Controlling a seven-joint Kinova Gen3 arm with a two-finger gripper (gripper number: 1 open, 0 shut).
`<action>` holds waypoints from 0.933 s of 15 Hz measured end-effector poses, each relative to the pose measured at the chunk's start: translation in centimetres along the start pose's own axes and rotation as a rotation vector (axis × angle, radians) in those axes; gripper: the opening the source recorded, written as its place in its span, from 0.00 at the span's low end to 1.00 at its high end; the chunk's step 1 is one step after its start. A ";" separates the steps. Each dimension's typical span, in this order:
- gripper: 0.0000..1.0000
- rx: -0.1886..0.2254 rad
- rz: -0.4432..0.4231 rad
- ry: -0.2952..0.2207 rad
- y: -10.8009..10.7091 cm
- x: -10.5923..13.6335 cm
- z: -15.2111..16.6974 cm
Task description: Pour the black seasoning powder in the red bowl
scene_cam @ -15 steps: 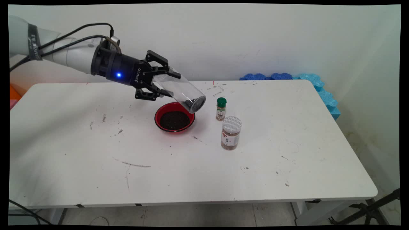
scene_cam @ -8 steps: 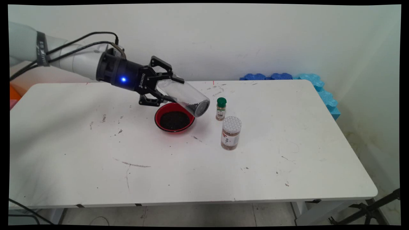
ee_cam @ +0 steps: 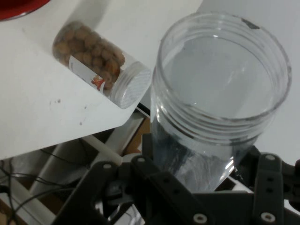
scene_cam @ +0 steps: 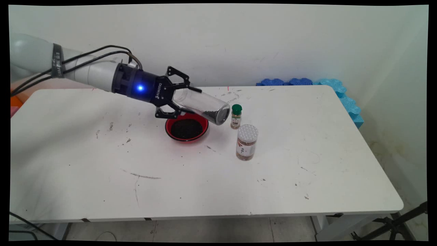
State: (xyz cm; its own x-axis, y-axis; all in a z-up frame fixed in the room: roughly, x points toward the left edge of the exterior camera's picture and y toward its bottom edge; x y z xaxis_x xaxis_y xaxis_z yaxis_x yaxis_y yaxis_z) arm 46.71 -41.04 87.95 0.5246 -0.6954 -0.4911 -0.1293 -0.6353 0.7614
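The gripper [scene_cam: 182, 99] is seen clamped on a clear jar [scene_cam: 205, 108] — tilted base-down over the far right rim of a red bowl [scene_cam: 186, 127] of dark grains — with a green-capped spice bottle [scene_cam: 236, 116] just beside its base and a white-lidded jar [scene_cam: 246, 142] nearer the table's [scene_cam: 307, 164] front.

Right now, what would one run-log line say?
gripper: shut on clear jar | jar: tilted over red bowl | nearby: green-capped spice bottle, white-lidded jar

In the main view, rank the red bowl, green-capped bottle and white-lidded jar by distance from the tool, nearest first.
1. Red bowl, just below the tool.
2. Green-capped bottle, to its right, past the held clear jar's end.
3. White-lidded jar, farther right and nearer the camera.
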 end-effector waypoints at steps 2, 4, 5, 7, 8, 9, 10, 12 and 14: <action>0.00 -0.006 -0.050 -0.004 -0.2 0.3 0.3; 0.00 -0.013 -0.098 -0.005 -0.4 0.6 0.6; 0.00 -0.016 -0.113 -0.006 -0.4 0.7 0.7; 0.00 -0.021 -0.148 -0.006 -0.5 0.8 0.8; 0.00 -0.025 -0.170 -0.006 -0.6 1.0 0.9; 0.00 -0.030 -0.195 -0.007 -0.6 1.1 1.0; 0.00 -0.035 -0.219 -0.007 -0.6 1.2 1.1; 0.00 -0.043 -0.262 -0.008 -0.7 1.4 1.3; 0.00 -0.051 -0.305 -0.010 -0.7 1.5 1.4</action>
State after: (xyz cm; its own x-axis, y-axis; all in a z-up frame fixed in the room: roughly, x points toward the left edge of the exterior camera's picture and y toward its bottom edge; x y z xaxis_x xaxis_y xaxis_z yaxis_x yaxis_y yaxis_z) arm 46.37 -42.11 86.12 0.5243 -0.4787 -0.7043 0.0749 -0.7979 0.5981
